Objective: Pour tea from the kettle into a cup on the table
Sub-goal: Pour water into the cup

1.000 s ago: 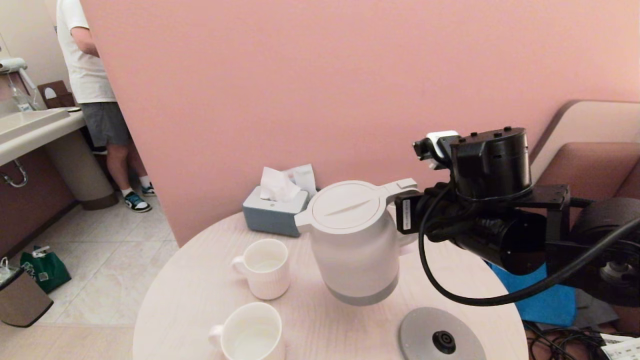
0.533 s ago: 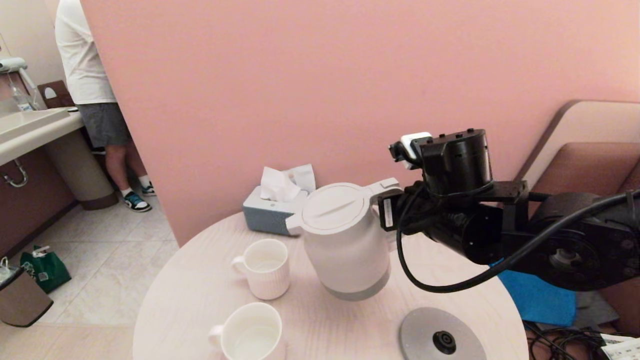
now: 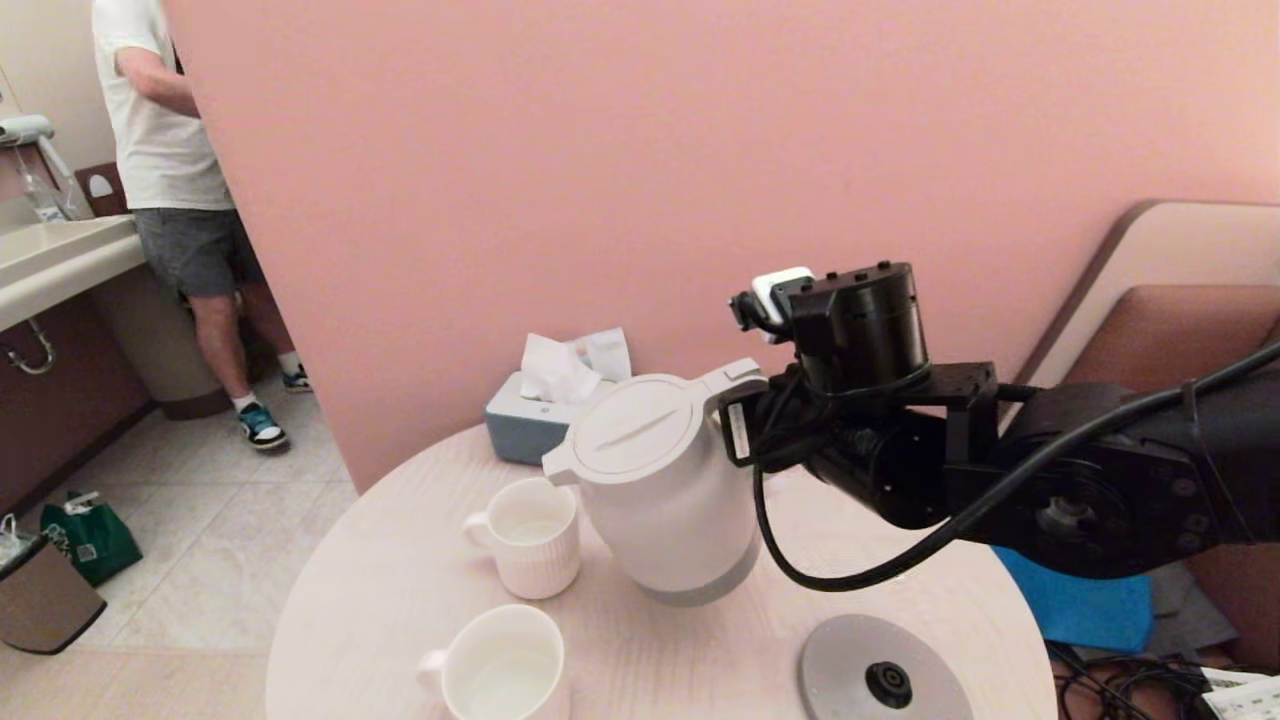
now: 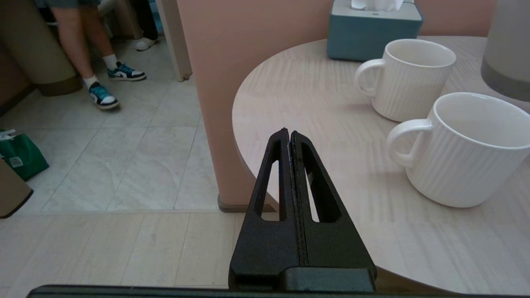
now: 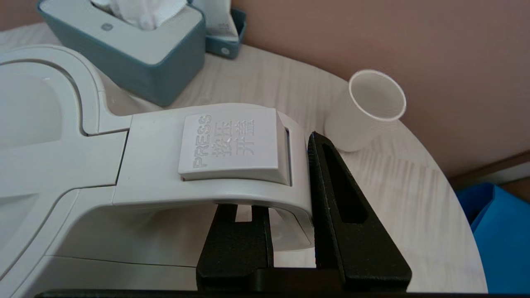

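Kettle (image 3: 665, 500) tips, spout toward the far mug (image 3: 527, 535).

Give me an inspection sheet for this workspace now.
Surface: round pale wood-grain table, dry as far as visible.
Job's things: large white plastic electric kettle held off its flat grey disc base, spout above the far ribbed white mug; near ribbed white mug in front.
Clutter: blue-grey tissue box; white paper cup.
Grippers: right gripper clamps the kettle's handle; left gripper shut, empty, by the table edge.
Cables: black cable loops under the right arm.
Surroundings: pink wall; person at the sink.
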### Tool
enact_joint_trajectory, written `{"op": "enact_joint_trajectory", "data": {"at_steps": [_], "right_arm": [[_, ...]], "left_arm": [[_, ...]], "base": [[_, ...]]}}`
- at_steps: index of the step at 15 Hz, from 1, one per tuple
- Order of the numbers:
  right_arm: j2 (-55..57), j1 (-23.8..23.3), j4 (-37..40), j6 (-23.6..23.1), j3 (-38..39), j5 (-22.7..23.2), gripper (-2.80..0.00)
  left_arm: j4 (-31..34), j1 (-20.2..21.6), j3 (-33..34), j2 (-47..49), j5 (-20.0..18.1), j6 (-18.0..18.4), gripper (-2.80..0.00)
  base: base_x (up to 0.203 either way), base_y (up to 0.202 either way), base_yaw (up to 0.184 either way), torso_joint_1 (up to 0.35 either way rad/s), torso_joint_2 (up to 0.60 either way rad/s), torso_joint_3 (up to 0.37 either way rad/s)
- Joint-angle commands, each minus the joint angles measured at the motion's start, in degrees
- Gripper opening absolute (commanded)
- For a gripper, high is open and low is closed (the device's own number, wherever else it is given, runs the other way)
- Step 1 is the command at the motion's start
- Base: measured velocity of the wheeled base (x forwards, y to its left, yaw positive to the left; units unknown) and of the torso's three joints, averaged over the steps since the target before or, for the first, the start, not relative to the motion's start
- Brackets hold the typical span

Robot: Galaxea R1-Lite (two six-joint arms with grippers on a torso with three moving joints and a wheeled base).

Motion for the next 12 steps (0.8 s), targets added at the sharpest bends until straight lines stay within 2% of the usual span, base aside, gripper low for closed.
{"op": "enact_joint_trajectory", "data": {"at_steps": [1,9,12], "right_arm": [[0.92,0.45,-0.18,-0.28,-0.69,-0.47,-2.8],[2.26,1.77,-0.1,-3.51,-2.55,-1.6,-2.8],[3.45,1.77,-0.13,-6.19,-3.9,-1.62,-2.8]], "left_arm": [[-0.01,0.01,0.0,0.0,0.01,-0.02,-2.8],[-0.01,0.01,0.0,0.01,0.01,-0.02,-2.8],[-0.01,0.01,0.0,0.09,0.01,-0.02,-2.8]], "base": [[0.0,0.0,0.0,0.0,0.0,0.0],[0.0,0.0,0.0,0.0,0.0,0.0],[0.0,0.0,0.0,0.0,0.0,0.0]]}}
